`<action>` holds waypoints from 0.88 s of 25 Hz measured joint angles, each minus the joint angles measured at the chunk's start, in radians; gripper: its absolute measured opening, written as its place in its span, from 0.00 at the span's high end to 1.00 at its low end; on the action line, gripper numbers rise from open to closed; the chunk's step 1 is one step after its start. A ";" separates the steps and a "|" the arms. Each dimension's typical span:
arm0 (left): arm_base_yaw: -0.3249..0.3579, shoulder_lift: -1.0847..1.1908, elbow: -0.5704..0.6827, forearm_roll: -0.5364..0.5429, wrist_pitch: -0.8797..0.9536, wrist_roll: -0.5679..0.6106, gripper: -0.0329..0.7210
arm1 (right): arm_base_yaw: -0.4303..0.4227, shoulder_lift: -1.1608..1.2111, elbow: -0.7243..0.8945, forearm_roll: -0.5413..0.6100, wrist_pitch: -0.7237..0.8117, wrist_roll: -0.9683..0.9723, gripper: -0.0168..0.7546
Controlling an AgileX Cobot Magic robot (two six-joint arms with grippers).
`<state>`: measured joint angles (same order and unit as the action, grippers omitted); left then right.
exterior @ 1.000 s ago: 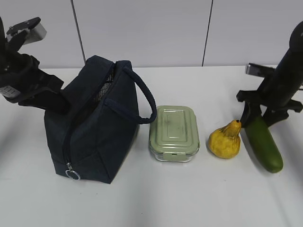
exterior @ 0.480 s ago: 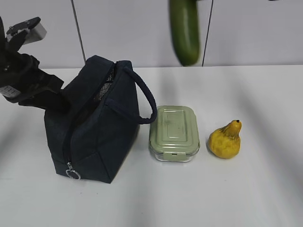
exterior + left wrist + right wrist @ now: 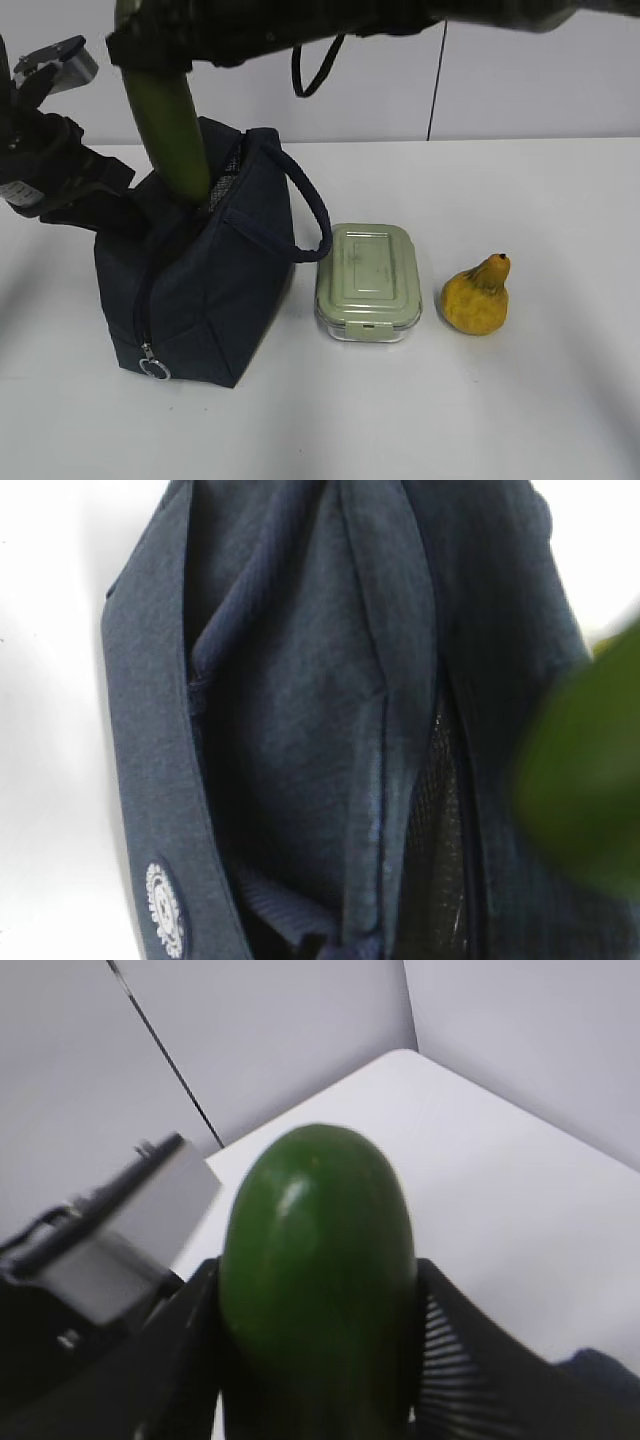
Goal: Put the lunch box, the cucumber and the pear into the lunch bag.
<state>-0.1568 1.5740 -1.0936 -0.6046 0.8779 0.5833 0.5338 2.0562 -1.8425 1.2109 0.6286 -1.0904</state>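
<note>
My right arm reaches across the top of the exterior view, and my right gripper (image 3: 152,58) is shut on the dark green cucumber (image 3: 170,130). The cucumber hangs upright with its lower end at the open top of the navy lunch bag (image 3: 200,290). In the right wrist view the cucumber (image 3: 318,1280) fills the space between the black fingers (image 3: 470,1360). My left gripper (image 3: 118,213) grips the bag's left top edge; its wrist view shows the bag's fabric (image 3: 280,730) and a green blur of the cucumber (image 3: 590,770). The green-lidded lunch box (image 3: 367,280) and the yellow pear (image 3: 477,297) sit on the table to the right of the bag.
The white table (image 3: 560,400) ends at a grey panelled wall behind. The bag's padded handle (image 3: 305,205) loops out to the right above the lunch box. Its silver zipper pull (image 3: 153,369) hangs at the lower front.
My right gripper lifted the cucumber from the table at the far right, carried it leftward through the air, and now holds it over the bag's opening. The left arm, box and pear have not moved.
</note>
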 joint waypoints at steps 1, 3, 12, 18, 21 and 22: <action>0.000 0.000 0.000 0.000 0.000 0.000 0.95 | 0.000 0.020 0.000 0.000 -0.002 -0.004 0.49; 0.000 0.000 0.000 0.000 0.000 0.000 0.95 | -0.002 0.049 0.000 -0.012 -0.002 -0.011 0.49; 0.000 0.000 0.000 -0.001 0.000 0.000 0.95 | -0.058 0.008 0.000 -0.130 0.070 0.016 0.17; 0.000 0.000 0.000 -0.001 0.000 0.000 0.95 | -0.242 -0.111 0.000 -0.418 0.265 0.303 0.21; 0.000 0.000 0.000 0.000 0.001 0.000 0.95 | -0.329 -0.128 0.039 -0.690 0.419 0.568 0.25; 0.000 0.000 0.000 0.000 0.001 0.000 0.95 | -0.348 -0.128 0.061 -0.767 0.463 0.614 0.26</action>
<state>-0.1568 1.5740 -1.0936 -0.6047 0.8787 0.5833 0.1862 1.9286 -1.7820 0.4438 1.0916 -0.4759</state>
